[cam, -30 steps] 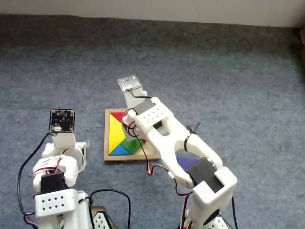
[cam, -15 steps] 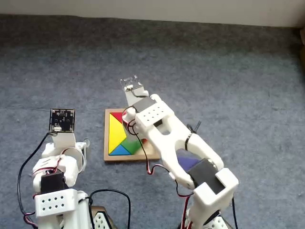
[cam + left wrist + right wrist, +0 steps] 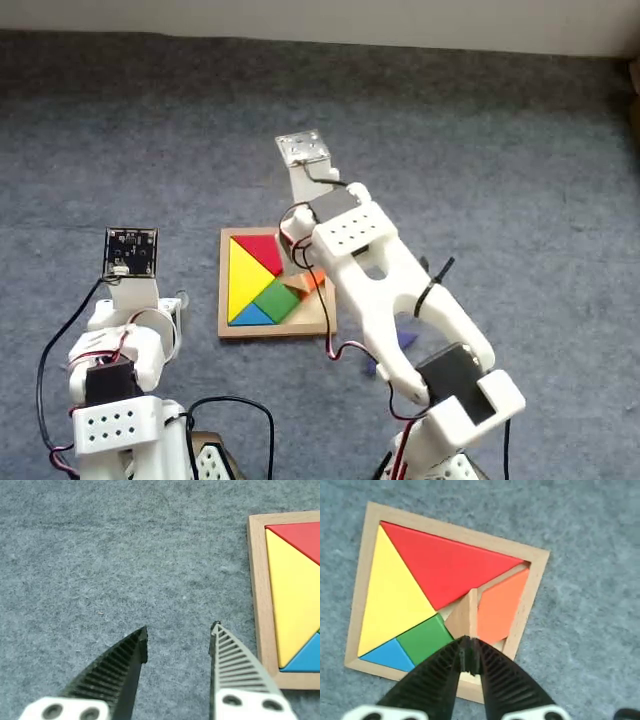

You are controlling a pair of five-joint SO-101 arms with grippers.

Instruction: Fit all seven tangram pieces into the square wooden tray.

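Five coloured pieces (image 3: 395,595) lie in the square wooden tray (image 3: 460,534); the right pincer (image 3: 469,652) is clamped on a tan triangle (image 3: 465,617) tipped up in the middle gap; a purple piece (image 3: 403,340) lies outside on the surface (image 3: 500,200); the left pincer (image 3: 180,628) gapes wide, empty.

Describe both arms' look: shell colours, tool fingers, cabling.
White shells, black servos and red, black and white cables on left arm and right arm. The left tool has one black ribbed finger, one pale; the right tool has two black ribbed fingers on white mounts.
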